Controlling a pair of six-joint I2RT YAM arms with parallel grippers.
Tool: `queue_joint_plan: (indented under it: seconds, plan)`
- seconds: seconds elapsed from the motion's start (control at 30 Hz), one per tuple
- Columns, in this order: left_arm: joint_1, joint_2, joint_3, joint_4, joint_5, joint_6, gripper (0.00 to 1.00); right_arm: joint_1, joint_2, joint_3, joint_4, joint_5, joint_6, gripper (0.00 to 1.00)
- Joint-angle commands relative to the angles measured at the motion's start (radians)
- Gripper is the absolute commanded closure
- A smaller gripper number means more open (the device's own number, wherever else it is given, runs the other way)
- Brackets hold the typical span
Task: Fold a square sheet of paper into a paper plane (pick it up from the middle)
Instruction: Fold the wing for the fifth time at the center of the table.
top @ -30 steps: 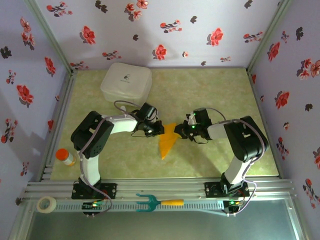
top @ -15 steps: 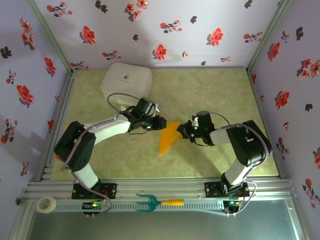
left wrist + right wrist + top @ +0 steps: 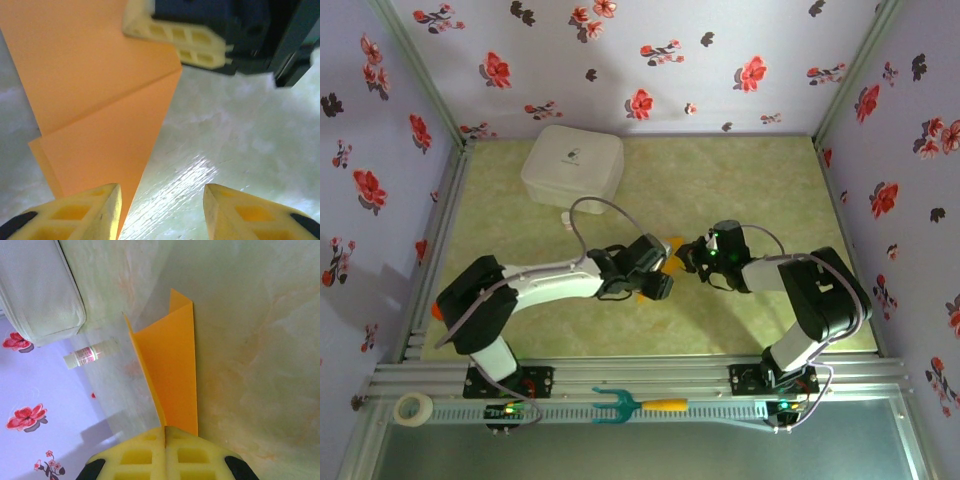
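Note:
The orange-yellow paper plane (image 3: 172, 365) lies on the green table as a narrow folded dart, one flap standing up along the centre crease. My right gripper (image 3: 165, 432) is shut on its end, the fingers pressed together over the crease. From above, the right gripper (image 3: 693, 256) sits just right of the plane (image 3: 672, 244). My left gripper (image 3: 658, 284) hovers over the plane's middle and hides most of it. The left gripper (image 3: 162, 196) is open; bare table shows between its fingers, and the plane (image 3: 100, 100) lies by the left fingertip. The right fingers (image 3: 175, 37) show at the top.
A white lidded box (image 3: 572, 162) stands at the back left of the table. A small bottle (image 3: 90, 355) stands near it. On the front rail are a tape roll (image 3: 413, 407) and a teal fork with a yellow handle (image 3: 638, 405). Flowered walls close in three sides.
My left gripper has opened and swung rightward and nearer, from the plane's left edge to over its middle. The right gripper has closed further on the plane.

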Motion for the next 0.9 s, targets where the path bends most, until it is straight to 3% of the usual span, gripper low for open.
queue_joint_plan:
  seconds: [0.0,0.37,0.87]
  plan:
    - [-0.034,0.047,0.054,-0.087,-0.156,0.071,0.52,0.008,-0.015,-0.01,0.014,0.018,0.022,0.99]
    - [-0.112,0.144,0.131,-0.182,-0.341,0.115,0.51,0.008,-0.015,-0.008,0.023,0.011,0.029,0.99]
    - [-0.122,0.179,0.148,-0.203,-0.378,0.128,0.62,0.008,-0.01,-0.01,0.035,0.003,0.037,0.99]
